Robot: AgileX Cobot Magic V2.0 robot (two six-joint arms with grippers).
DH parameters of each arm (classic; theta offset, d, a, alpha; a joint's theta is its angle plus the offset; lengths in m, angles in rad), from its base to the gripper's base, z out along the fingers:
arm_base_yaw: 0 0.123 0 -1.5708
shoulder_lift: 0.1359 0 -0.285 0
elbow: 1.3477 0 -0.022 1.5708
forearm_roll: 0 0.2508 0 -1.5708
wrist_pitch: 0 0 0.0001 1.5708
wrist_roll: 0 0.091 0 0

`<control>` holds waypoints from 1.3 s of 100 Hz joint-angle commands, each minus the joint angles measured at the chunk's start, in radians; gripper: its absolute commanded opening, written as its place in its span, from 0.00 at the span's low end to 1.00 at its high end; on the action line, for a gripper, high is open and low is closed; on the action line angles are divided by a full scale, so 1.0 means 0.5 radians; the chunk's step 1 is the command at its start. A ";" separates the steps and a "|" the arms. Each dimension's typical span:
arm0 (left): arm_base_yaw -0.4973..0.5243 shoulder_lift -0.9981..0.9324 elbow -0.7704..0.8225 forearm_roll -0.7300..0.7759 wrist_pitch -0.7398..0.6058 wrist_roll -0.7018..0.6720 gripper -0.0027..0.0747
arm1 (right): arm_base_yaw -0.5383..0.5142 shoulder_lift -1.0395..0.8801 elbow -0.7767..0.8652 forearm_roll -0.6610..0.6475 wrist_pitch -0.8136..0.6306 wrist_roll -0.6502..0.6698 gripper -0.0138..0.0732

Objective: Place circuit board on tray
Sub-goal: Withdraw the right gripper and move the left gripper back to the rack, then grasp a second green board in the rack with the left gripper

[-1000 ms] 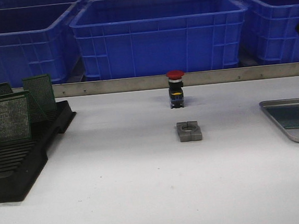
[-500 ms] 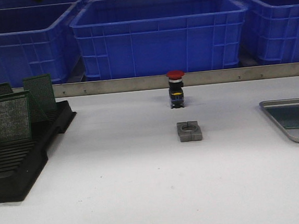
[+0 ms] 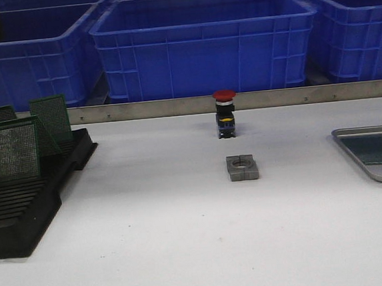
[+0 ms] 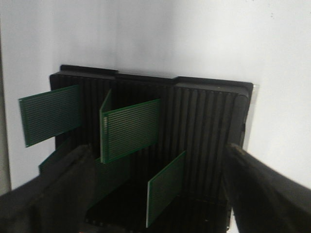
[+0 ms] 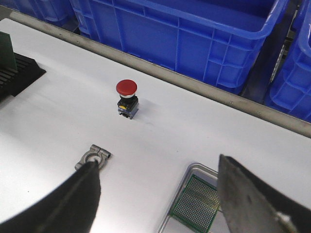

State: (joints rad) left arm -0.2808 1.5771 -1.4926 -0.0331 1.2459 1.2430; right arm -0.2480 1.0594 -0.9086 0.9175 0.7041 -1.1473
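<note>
Care mattered most: the left end effector (image 4: 155, 194), fingers spread wide and empty, hung over the black slotted plastic rack (image 4: 204, 121), and should have closed on one upright thin green perforated circuit board (image 4: 130, 128) by its top edge, then lifted straight up without nudging neighbours. The flat silver-grey metal tray (image 3: 381, 170) sat well apart at the counter's (image 3: 186, 237) right, one board (image 5: 197, 199) already in it. The right end effector (image 5: 155, 204) was wide open too. A second earlier, a dark arm tip showed at upper right; now a dark shape showed upper left.
</note>
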 commanded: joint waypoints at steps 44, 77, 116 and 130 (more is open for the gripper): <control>0.310 -0.074 0.267 -0.176 -0.306 0.127 0.55 | -0.001 -0.039 -0.047 0.076 -0.113 -0.012 0.76; 0.519 -0.052 0.406 -0.281 -0.479 0.252 0.55 | -0.001 -0.039 -0.047 0.076 -0.111 -0.012 0.76; 0.541 0.217 0.406 -0.384 -0.626 0.307 0.60 | -0.001 -0.039 -0.047 0.076 -0.103 -0.012 0.76; 0.541 0.304 0.406 -0.380 -0.637 0.307 0.60 | -0.001 -0.039 -0.047 0.076 -0.099 -0.012 0.76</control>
State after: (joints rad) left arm -0.0126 1.7485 -1.2664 -0.1989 0.9503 1.3958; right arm -0.2480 1.0594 -0.9086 0.9175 0.6817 -1.1492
